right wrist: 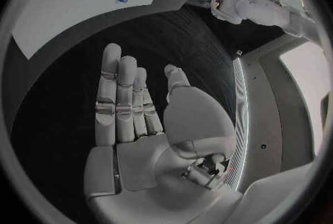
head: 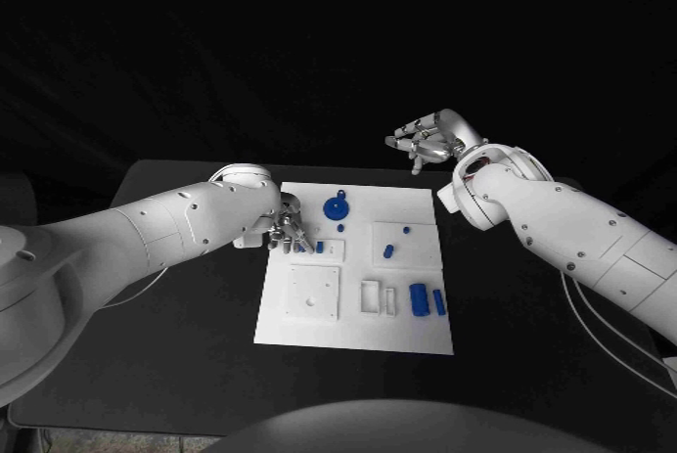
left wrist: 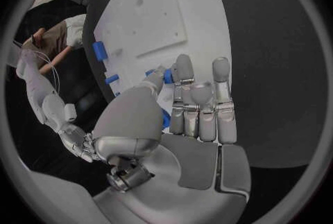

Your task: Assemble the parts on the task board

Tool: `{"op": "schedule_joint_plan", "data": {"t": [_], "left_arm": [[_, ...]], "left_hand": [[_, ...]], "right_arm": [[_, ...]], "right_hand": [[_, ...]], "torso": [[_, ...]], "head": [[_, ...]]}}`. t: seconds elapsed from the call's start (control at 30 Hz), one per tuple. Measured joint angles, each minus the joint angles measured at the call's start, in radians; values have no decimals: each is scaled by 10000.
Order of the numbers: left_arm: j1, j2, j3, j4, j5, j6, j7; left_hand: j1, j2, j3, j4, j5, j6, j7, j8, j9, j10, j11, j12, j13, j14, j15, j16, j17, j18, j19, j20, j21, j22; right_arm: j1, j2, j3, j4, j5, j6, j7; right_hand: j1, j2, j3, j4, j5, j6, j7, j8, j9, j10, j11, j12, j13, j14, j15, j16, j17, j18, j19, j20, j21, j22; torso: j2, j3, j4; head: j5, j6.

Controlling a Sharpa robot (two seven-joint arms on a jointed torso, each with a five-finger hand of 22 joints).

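Fingers of the left hand [head: 287,230] are lowered onto a small blue part [left wrist: 167,75], seemingly pinched for seating; the right hand [head: 434,138] is held open, empty, beyond the task board [head: 303,331].

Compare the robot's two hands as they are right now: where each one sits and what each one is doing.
The left hand sits low at the task board's left edge, while the right hand is raised beyond the board's far right corner, off it. The left hand's fingertips reach a small blue part; the right hand's fingers are spread and hold nothing. Both are silver hands on white arms.
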Motion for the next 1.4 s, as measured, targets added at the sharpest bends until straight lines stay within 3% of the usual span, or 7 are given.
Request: {"op": "schedule_joint_plan", "data": {"t": [0.17, 1.23, 1.4], "left_arm": [[-3, 0, -1, -3, -1, -9, -9], [3, -50, 3, 23, 29, 23, -87], [4, -58, 3, 36, 31, 17, -120]], "left_hand": [[22, -148, 46, 123, 0, 15, 20, 0, -22, 0, 0, 0, 0, 0, 0, 0, -12, 1, 0, 0, -38, 0], [19, -227, 50, 270, -57, -1, 30, 0, -43, 0, 0, 1, 2, 1, 1, 0, -9, 0, 0, 1, -37, -3], [-124, -371, 78, 483, -171, -4, 33, 0, -44, 0, 1, 1, 6, -37, 38, 0, -37, 1, 0, 1, -37, -3]], "right_arm": [[0, -3, 0, 0, -1, 0, -2], [0, -37, -1, 0, -4, -1, -16], [0, -38, -1, 0, -4, -1, -17]], "right_hand": [[0, 0, -29, 29, 0, 0, 0, 0, 0, 0, 0, 0, 0, 0, 0, 0, 0, -1, 0, 0, 0, 0], [0, 0, -28, 28, 0, 0, 0, 0, 0, 0, 0, 0, -3, 0, 0, 0, -3, -1, 0, 0, 0, 0], [0, 0, -29, 28, 0, 0, 0, 0, 0, 0, 0, 0, -3, 0, 0, 0, -3, -1, 0, 0, 0, 0]], "torso": [[0, -3, 6], [-2, -8, 12], [-1, -6, 7]], "head": [[-7, -1], [-27, -16], [-35, -20]]}}
